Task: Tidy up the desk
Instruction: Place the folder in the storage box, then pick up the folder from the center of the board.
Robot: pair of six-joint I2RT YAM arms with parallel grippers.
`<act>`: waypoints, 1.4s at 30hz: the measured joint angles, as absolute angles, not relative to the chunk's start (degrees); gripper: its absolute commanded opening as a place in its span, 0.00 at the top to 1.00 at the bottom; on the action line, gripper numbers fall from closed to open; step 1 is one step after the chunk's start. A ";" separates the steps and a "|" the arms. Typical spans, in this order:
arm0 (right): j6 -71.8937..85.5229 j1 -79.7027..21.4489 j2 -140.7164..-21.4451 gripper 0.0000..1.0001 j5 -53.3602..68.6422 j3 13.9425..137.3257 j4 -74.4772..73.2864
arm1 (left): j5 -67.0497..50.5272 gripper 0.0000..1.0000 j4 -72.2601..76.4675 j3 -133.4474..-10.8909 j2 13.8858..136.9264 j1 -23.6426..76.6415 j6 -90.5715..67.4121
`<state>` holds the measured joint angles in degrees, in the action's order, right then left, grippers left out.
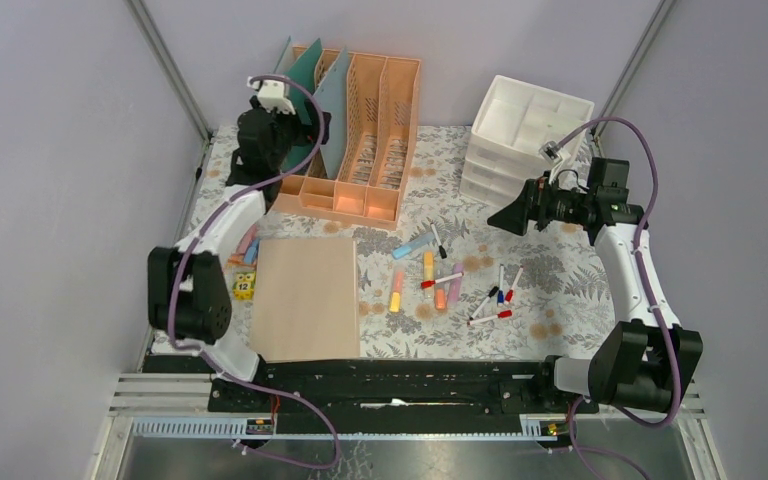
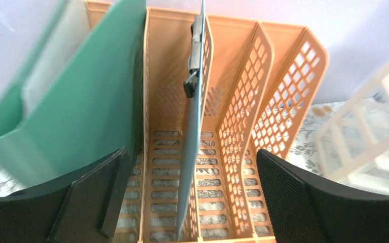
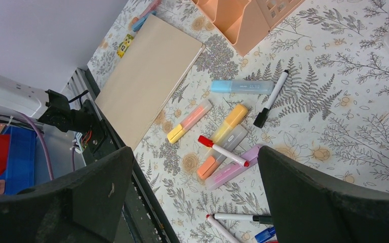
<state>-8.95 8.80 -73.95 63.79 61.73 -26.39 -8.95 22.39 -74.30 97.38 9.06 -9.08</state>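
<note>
The desk (image 1: 560,290) wears a fern-and-flower cloth. My left gripper (image 1: 312,126) hangs open over the peach file rack (image 1: 380,120). A blue-grey clipboard (image 2: 195,126) stands upright in a rack slot, between my spread fingers (image 2: 190,162) and touching neither. A green folder (image 2: 81,101) leans in the slot to its left. My right gripper (image 1: 508,217) is open and empty above the desk's right half; in its wrist view, highlighters (image 3: 230,121) and markers (image 3: 223,149) lie below its gripper (image 3: 195,157). A tan folder (image 1: 305,297) lies flat near the front left.
A white drawer unit (image 1: 525,125) stands at the back right. A small yellow block (image 1: 244,286) and pink and blue pieces (image 1: 248,245) lie left of the tan folder. More markers (image 1: 495,300) are scattered right of the highlighters (image 1: 427,270).
</note>
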 measured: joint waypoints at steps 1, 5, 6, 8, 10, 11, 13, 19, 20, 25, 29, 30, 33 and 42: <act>-8.95 8.80 -73.95 0.00 63.79 61.67 -26.37 | -8.47 0.01 20.84 -73.89 95.24 8.99 -9.37; -8.95 8.80 -73.87 0.00 63.96 60.80 -26.28 | -7.68 0.01 13.72 -71.11 84.36 7.53 -12.05; -8.95 8.80 -73.87 0.00 63.96 60.55 -26.28 | -7.70 0.01 12.19 -70.46 82.08 6.66 -12.97; -8.93 8.80 -73.87 0.00 63.96 60.12 -26.30 | -7.62 0.01 8.45 -67.72 76.95 4.14 -15.42; -8.95 8.80 -73.87 0.00 63.96 59.90 -26.30 | -6.59 0.01 4.36 -63.88 72.34 1.65 -17.61; -8.95 8.82 -73.87 0.00 63.96 59.83 -26.30 | -6.00 0.01 2.22 -62.06 70.52 0.58 -18.46; -8.95 8.82 -73.87 0.00 63.99 59.75 -26.28 | -5.54 0.01 -2.66 -57.69 67.09 -1.63 -20.38; -8.93 8.82 -73.87 0.00 63.99 58.65 -26.26 | -6.20 0.01 -17.12 -48.77 61.39 -6.50 -25.56; -8.19 8.82 -73.87 0.00 64.66 58.28 -25.54 | -6.37 0.01 -19.11 -48.18 60.88 -6.76 -26.26; -4.23 8.88 -73.87 0.00 68.64 57.28 -19.33 | -6.61 0.01 -27.40 -47.20 59.09 -7.05 -30.48; -2.57 8.91 -73.87 0.00 70.26 56.71 -16.64 | -5.43 0.01 -31.75 -44.31 58.08 -7.44 -34.39; -2.26 8.93 -73.87 0.00 70.54 56.58 -16.19 | -5.28 0.01 -32.42 -43.53 58.08 -7.62 -34.89; -1.58 8.95 -73.87 0.00 71.33 56.21 -15.27 | -4.58 0.01 -34.92 -40.05 58.08 -8.25 -37.01; -0.12 8.95 -73.87 0.00 72.60 55.02 -12.91 | 0.23 0.01 -35.64 -35.40 57.93 -8.43 -40.56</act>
